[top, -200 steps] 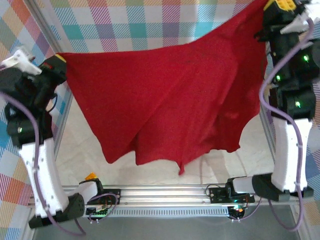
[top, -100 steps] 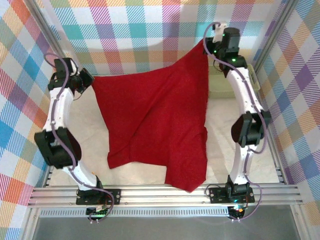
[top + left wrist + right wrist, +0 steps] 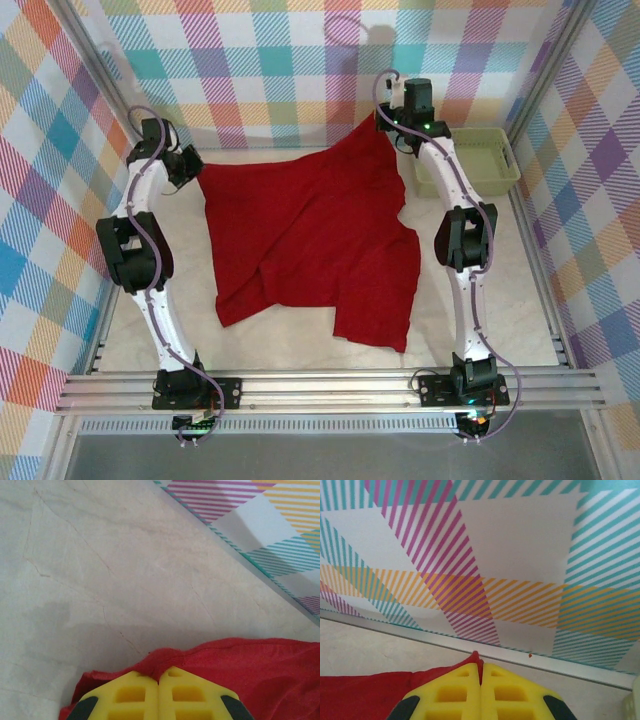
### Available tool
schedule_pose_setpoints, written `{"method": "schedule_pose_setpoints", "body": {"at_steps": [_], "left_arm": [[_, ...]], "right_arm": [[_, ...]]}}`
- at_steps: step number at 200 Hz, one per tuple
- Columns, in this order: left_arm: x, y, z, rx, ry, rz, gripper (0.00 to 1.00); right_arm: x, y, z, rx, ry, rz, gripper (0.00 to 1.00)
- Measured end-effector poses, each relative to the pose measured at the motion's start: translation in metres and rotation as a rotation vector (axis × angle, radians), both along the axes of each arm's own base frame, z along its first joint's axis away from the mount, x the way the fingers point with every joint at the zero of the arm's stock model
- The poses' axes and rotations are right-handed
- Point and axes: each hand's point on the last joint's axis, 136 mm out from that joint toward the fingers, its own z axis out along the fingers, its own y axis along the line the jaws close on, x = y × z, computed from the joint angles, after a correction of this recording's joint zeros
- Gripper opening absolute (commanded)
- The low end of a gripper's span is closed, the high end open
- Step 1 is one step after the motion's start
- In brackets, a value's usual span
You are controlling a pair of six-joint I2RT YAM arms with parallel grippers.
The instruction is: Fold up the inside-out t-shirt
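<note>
The inside-out t-shirt (image 3: 310,235) is a plain deep-red cloth, spread and stretched across the middle of the table. My left gripper (image 3: 192,168) is shut on its far left corner; in the left wrist view the yellow fingers (image 3: 135,695) pinch a bunched red edge (image 3: 165,660) well above the pale table. My right gripper (image 3: 385,120) is shut on the far right corner near the back wall, where a red tip (image 3: 476,659) pokes out between the yellow fingers (image 3: 507,692). The near hem lies rumpled on the table.
A pale green basket (image 3: 470,160) stands at the back right, close to my right arm. Checked walls enclose the table on three sides (image 3: 260,70). A metal rail (image 3: 330,385) runs along the near edge.
Both arms have reached forward and down toward the back of the table, carrying the shirt from hanging high near the camera to lying mostly spread on the table.
</note>
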Motion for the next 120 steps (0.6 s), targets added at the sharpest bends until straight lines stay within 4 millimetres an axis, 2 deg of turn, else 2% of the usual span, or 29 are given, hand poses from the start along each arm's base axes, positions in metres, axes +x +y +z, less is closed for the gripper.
{"method": "schedule_pose_setpoints", "body": {"at_steps": [23,43,83,120], "left_arm": [[-0.001,0.001,-0.001,0.01,-0.003,-0.004,0.0],[-0.011,-0.001,-0.009,0.01,0.015,-0.002,0.0],[-0.041,-0.006,-0.024,-0.008,0.047,0.012,0.0],[-0.064,-0.007,-0.041,-0.05,0.06,0.056,0.0]], "right_arm": [[-0.001,0.002,0.001,0.003,0.003,0.001,0.0],[-0.008,0.0,-0.012,-0.004,0.045,-0.001,0.0],[-0.05,-0.017,-0.05,-0.045,0.169,-0.046,0.0],[-0.091,-0.037,-0.065,-0.057,0.215,-0.117,0.0]]}}
